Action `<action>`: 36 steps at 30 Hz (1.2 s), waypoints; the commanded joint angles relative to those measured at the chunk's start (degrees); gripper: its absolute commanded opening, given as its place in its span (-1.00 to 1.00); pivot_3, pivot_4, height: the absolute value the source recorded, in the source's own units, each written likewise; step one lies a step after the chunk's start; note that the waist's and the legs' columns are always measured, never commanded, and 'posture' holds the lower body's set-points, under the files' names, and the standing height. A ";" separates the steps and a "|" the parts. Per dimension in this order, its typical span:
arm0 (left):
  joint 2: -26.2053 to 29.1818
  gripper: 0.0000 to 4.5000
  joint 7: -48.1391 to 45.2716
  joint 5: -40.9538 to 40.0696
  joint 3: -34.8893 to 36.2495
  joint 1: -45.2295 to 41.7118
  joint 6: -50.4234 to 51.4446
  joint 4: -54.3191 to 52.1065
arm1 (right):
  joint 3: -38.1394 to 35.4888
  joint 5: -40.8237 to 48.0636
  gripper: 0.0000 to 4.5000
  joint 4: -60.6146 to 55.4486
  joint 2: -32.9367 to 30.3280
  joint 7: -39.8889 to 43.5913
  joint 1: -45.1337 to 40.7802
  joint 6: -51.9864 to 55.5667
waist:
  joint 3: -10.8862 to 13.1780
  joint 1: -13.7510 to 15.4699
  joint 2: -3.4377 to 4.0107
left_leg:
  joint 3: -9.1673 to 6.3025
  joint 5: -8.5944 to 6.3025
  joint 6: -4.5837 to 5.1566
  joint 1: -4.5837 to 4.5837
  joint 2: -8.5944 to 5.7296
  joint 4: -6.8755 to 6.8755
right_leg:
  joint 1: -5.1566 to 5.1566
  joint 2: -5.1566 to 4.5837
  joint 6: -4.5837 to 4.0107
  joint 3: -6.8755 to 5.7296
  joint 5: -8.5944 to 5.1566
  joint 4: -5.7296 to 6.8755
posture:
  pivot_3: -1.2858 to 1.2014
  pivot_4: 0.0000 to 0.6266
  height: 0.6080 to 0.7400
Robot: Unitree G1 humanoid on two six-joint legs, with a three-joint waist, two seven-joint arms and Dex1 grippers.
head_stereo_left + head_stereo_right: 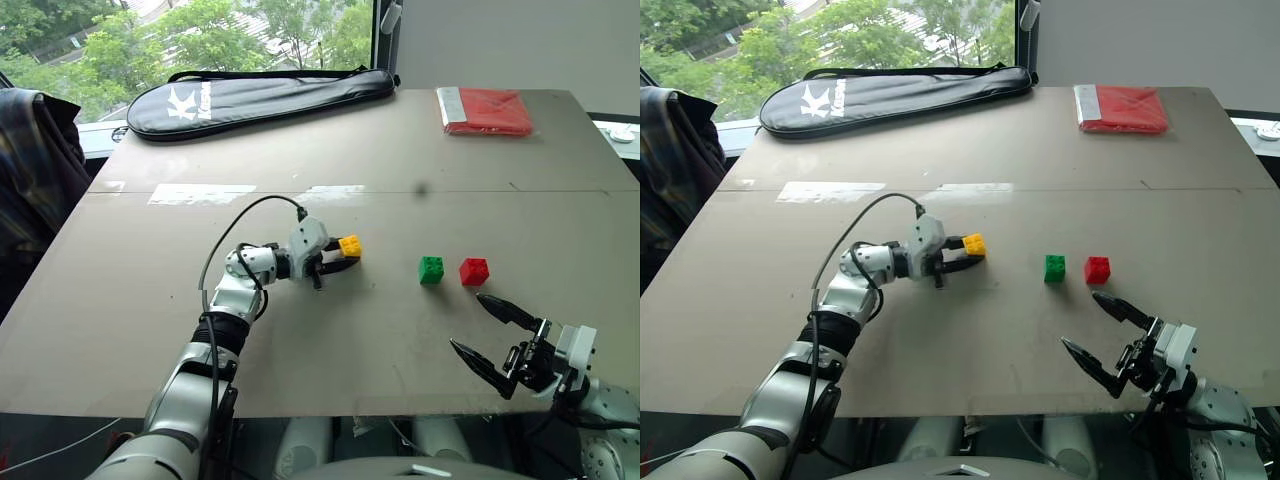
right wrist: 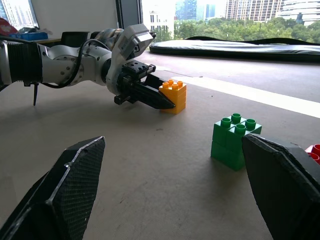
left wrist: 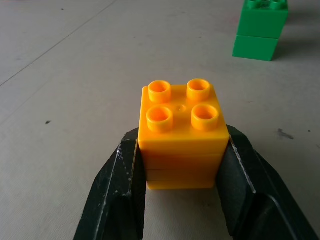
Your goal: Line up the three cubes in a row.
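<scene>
The left fingers (image 1: 338,262) are pinching the yellow cube (image 1: 350,245) by its smooth sides, resting on the surface; light, rigid, probably slick. Green (image 1: 431,269) and red (image 1: 474,271) are sitting just beyond the wide-spread right fingers (image 1: 484,337).

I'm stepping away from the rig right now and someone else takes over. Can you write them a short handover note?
Left gripper: shut on the yellow cube, which rests on the table.
Right gripper: open, empty, hovering near the table's front edge, nearer the robot than the red cube.
Green cube and red cube sit side by side with a small gap, already in a row.
Done: yellow grasped.
Left: bring yellow in line just left of green, release.
</scene>
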 commanded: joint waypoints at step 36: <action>-5.60 -0.42 -12.17 4.82 -4.36 -7.92 -7.74 14.95 | 0.38 -1.62 1.00 -1.01 2.25 -1.19 3.69 -6.30 | -0.01 0.09 -0.05 | -0.05 -0.01 0.01 -0.04 0.00 0.00 | 0.01 -0.02 0.09 -0.03 -0.05 -0.05 | 0.03 -0.52 0.49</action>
